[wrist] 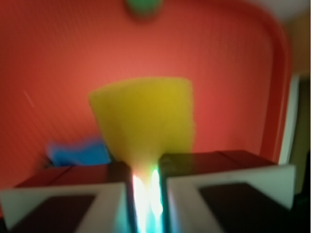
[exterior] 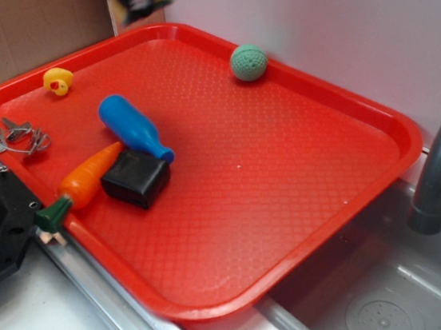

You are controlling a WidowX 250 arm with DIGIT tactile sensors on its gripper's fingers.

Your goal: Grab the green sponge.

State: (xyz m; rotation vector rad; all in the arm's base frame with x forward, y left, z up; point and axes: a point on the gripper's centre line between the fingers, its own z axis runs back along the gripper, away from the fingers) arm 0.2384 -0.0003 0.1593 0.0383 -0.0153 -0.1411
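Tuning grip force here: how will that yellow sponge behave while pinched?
Probably soft: the green sponge narrows sharply where the claw pinches it. Likely light, since it juts out without sagging. It may spring back on release.

red tray (exterior: 352, 141) carries a knitted ball (exterior: 248, 62), duck (exterior: 58, 81), blue bottle (exterior: 133, 125), carrot (exterior: 86, 181) — and black block (exterior: 135, 179).

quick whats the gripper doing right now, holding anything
Gripper: closed on the green sponge, yellow foam pinched between the fingers, lifted above the red tray.
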